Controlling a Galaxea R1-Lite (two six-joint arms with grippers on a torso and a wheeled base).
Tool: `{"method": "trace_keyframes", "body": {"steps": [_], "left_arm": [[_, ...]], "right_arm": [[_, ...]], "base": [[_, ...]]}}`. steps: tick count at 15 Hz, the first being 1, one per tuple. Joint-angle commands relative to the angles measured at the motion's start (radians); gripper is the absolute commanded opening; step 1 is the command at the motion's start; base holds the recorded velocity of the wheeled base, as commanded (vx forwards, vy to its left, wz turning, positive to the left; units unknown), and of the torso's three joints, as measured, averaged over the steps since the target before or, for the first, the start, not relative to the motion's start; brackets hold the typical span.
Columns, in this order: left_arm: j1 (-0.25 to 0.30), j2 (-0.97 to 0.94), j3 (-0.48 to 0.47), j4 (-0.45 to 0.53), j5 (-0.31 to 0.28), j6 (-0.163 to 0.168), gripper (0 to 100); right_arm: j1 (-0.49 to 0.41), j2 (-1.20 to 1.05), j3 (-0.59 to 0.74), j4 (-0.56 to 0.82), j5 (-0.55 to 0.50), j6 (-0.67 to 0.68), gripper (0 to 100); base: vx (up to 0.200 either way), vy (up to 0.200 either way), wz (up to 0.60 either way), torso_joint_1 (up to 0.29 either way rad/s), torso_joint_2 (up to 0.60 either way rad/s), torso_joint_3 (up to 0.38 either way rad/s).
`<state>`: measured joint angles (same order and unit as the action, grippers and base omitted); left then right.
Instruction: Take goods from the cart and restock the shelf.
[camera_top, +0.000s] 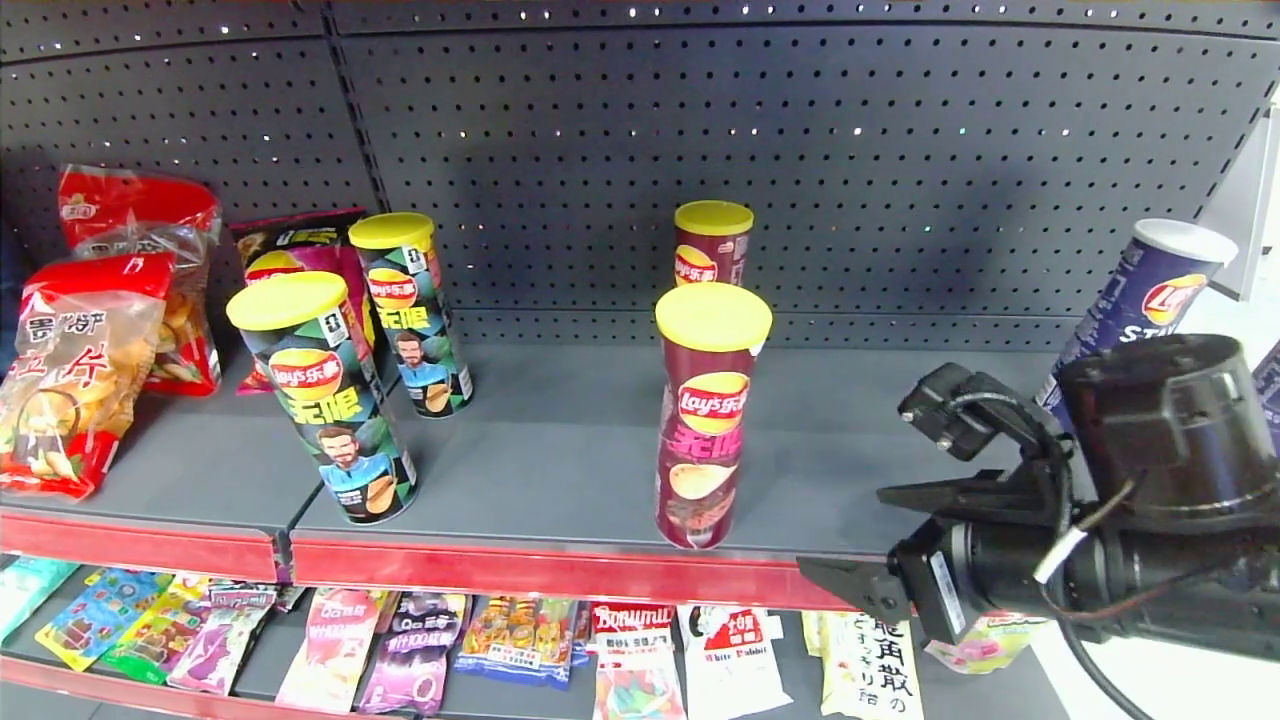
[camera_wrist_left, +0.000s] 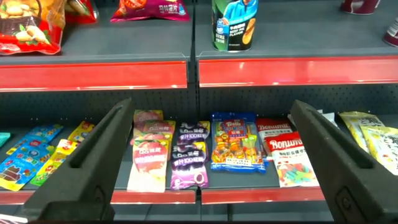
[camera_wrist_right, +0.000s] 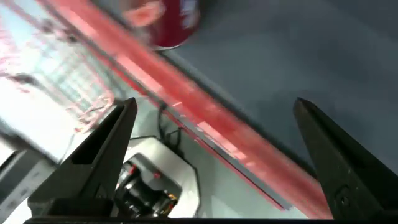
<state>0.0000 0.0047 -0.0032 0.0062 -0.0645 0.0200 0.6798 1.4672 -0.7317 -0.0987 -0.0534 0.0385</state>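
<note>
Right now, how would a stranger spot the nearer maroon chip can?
Find the grey upper shelf with the red strip. Near its middle stand two maroon cans with yellow lids; yours is the front can at the strip, not the back can.

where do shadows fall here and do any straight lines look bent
Head view: a faint soft shadow lies on the shelf by the right gripper, and the pegboard's top line bows downward toward the right. Left wrist view: the red shelf edge runs straight, with the candy bags below evenly lit.
</note>
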Motion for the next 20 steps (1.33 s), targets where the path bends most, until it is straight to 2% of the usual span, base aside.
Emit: {"method": "trace_keyframes", "body": {"steps": [1, 5, 20], "left_arm": [[0.000, 0.001, 0.000, 0.000, 0.000, 0.000, 100], [0.000, 0.001, 0.000, 0.000, 0.000, 0.000, 100], [0.000, 0.001, 0.000, 0.000, 0.000, 0.000, 100]], "right_arm": [[-0.014, 0.074, -0.037, -0.001, -0.013, -0.005, 100], [-0.055, 0.157, -0.101, 0.001, -0.080, -0.017, 100], [-0.049, 0.275, -0.190, -0.001, -0.123, -0.039, 100]], "base": [[0.000, 0.000, 0.00, 0.000, 0.00, 0.000], [0.000, 0.000, 0.00, 0.000, 0.00, 0.000], [0.000, 0.000, 0.00, 0.000, 0.00, 0.000]]}}
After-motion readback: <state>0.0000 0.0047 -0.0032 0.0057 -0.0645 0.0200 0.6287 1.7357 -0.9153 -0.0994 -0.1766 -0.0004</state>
